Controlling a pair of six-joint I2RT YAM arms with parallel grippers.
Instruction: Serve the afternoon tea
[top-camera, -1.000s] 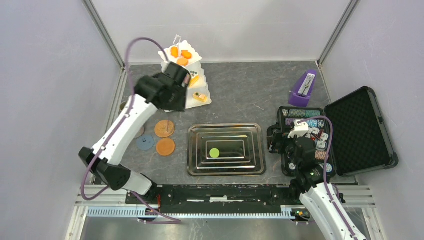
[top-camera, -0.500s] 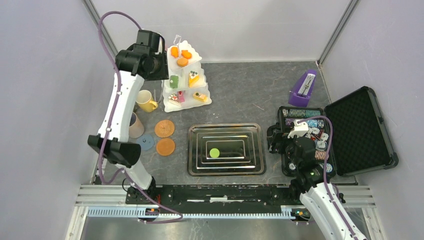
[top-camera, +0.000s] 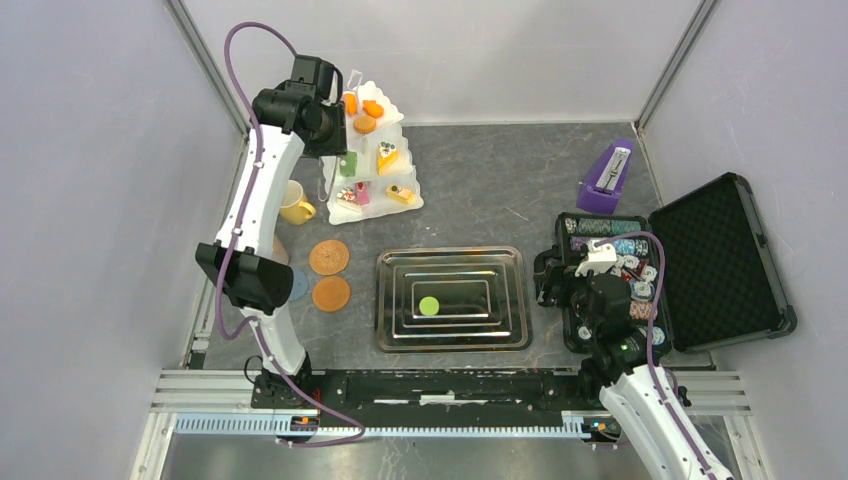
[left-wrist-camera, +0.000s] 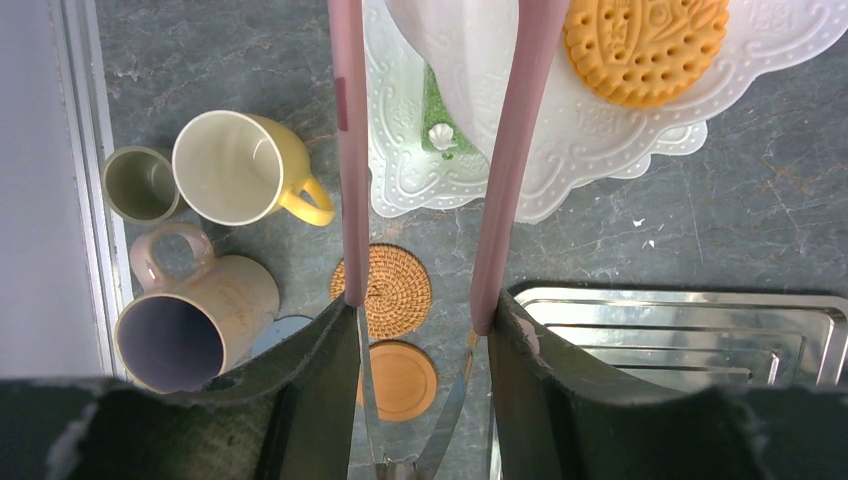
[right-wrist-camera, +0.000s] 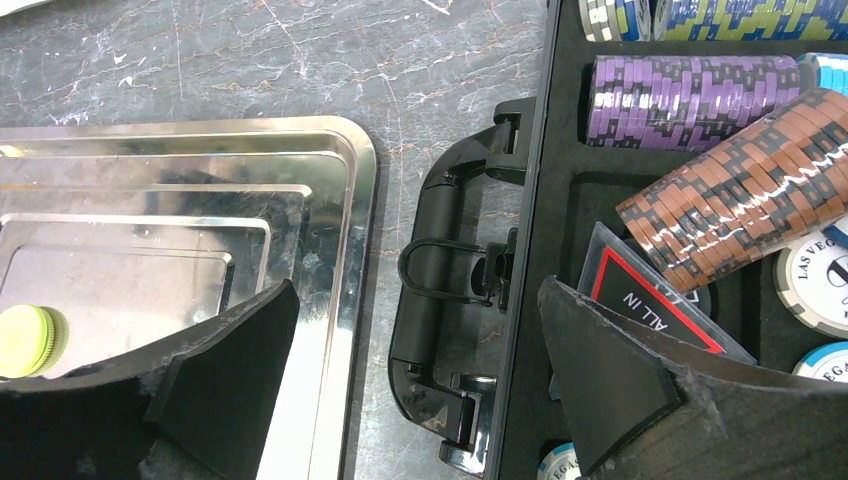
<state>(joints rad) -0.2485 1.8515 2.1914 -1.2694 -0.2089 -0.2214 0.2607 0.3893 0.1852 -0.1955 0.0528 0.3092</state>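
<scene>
Mugs come first, well to the left of the tray (top-camera: 385, 300): a small green mug (left-wrist-camera: 140, 183), a yellow mug (left-wrist-camera: 235, 180) and a beige-lilac mug (left-wrist-camera: 190, 320), bunched together with their mouths up and empty, seemingly waiting their turn. Between them and the tray lie a woven coaster (left-wrist-camera: 385, 292) and a wooden coaster (left-wrist-camera: 400, 380), probably laid out as spots for those mugs.

Beyond the tray's far left corner stands the white tiered stand (top-camera: 400, 205), with small cakes (top-camera: 386, 157) on its lower levels and an orange biscuit (left-wrist-camera: 645, 45) on top. The left arm (top-camera: 255, 190) reaches high over it, its jaws clamped on a pair of pink tongs (left-wrist-camera: 350, 150). The tips straddle something white at the top tier, and I cannot tell what. My guess is the tongs are there because flat biscuits suit them better than thick jaws.

One green biscuit (top-camera: 429, 306) sits in the middle of the tray, so serving looks barely begun.

At the tray's right rim the right arm (top-camera: 640, 400) hangs low with its jaws wide and empty. They are over the gap between the tray and the black case (top-camera: 720, 260) of chips (right-wrist-camera: 690, 100), apparently parked out of the way.
</scene>
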